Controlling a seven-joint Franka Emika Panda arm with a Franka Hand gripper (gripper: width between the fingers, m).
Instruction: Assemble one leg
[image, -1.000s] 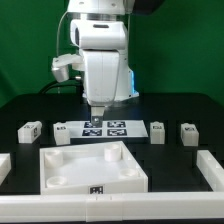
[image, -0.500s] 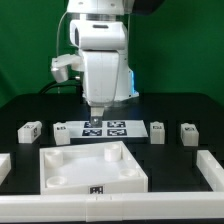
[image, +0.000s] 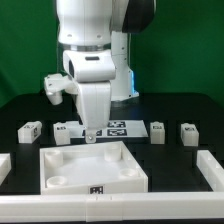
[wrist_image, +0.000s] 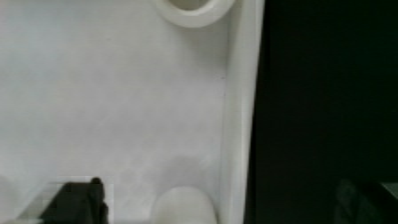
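Observation:
Several small white legs with square markers stand in a row on the black table in the exterior view: one at the far left (image: 30, 129), one beside my gripper (image: 64, 130), and two to the right (image: 157, 131) (image: 187, 132). My gripper (image: 90, 134) hangs low over the back edge of the large white panel (image: 60, 162), just right of the second leg. It is open and holds nothing. In the wrist view my gripper (wrist_image: 221, 203) has its dark fingertips (wrist_image: 75, 200) wide apart astride the panel's edge, with a round socket (wrist_image: 196, 10) showing.
The marker board (image: 112, 127) lies behind the panel, partly hidden by my arm. White furniture parts sit at the table's left front edge (image: 3, 161) and right front edge (image: 211, 168). A rounded bump (wrist_image: 183, 206) on the panel shows between my fingers.
My arm has swung to the exterior view's left and come down, from over the marker board to the panel's back edge. The parts have not moved.

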